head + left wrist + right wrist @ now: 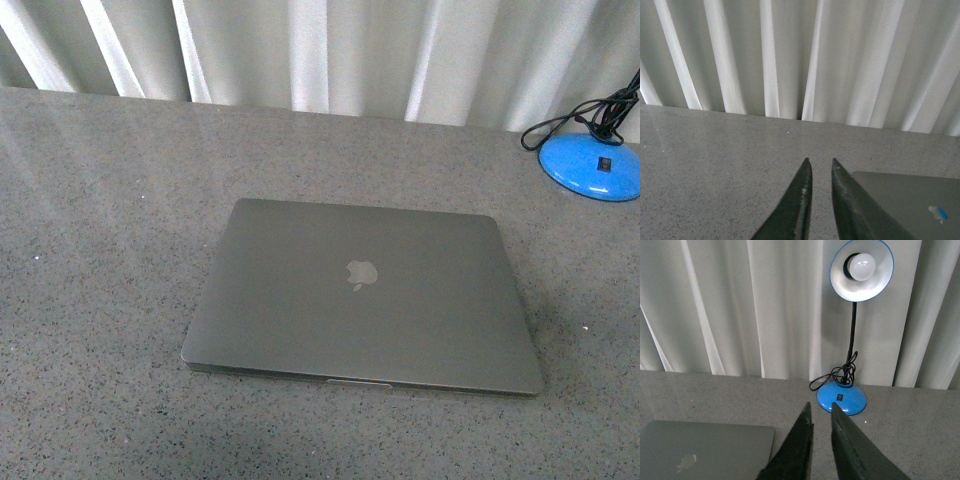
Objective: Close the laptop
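Left pincer (819, 165) and right pincer (819, 409) narrow, empty, laptop (362, 295) lid down, apple logo (361, 274) showing, no readable text

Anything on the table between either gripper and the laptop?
Nothing visible. The laptop lies shut on bare table, well away from the left gripper and the right gripper. The blue lamp stands off to the far right, clear of it.

Speckled grey stone counter (100, 200): open all round the closed slim grey metal laptop (360, 300); sole obstruction, blue-based desk lamp with black cord (592, 165), far right corner, against white curtain (330, 50).
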Tool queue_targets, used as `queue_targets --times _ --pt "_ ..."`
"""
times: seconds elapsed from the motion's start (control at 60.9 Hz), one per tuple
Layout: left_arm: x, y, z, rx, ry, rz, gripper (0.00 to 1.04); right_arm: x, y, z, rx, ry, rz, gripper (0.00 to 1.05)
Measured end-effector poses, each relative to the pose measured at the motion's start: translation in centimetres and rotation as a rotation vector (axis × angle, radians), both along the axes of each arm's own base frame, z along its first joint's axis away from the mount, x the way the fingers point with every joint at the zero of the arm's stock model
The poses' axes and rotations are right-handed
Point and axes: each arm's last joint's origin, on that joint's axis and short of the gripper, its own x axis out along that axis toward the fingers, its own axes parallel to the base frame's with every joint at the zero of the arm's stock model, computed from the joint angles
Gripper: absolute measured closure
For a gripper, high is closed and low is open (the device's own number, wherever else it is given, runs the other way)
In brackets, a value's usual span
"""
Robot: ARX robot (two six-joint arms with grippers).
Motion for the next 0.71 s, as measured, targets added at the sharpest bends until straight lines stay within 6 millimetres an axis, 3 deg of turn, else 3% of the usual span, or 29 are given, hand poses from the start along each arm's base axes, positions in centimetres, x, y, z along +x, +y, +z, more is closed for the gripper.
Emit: queue_targets --times 0.148,0.328,0.377,0.706 --pt "0.0 0.0 0.0 0.0 0.0 0.0 0.53 0.0 0.0 0.0 0.0 0.0 0.0 0.56" --pt "0.0 0.0 0.0 0.0 0.0 0.0 0.07 0.0 0.0 0.0 0.0 0.0 0.0 0.12" --pt "0.0 0.0 0.0 0.002 0.0 0.0 0.06 0.0 0.0 0.0 0.002 0.0 0.0 0.08" --pt "0.0 0.0 -0.01 0.002 0.001 0.0 0.07 0.0 0.0 0.0 0.001 0.0 0.0 0.1"
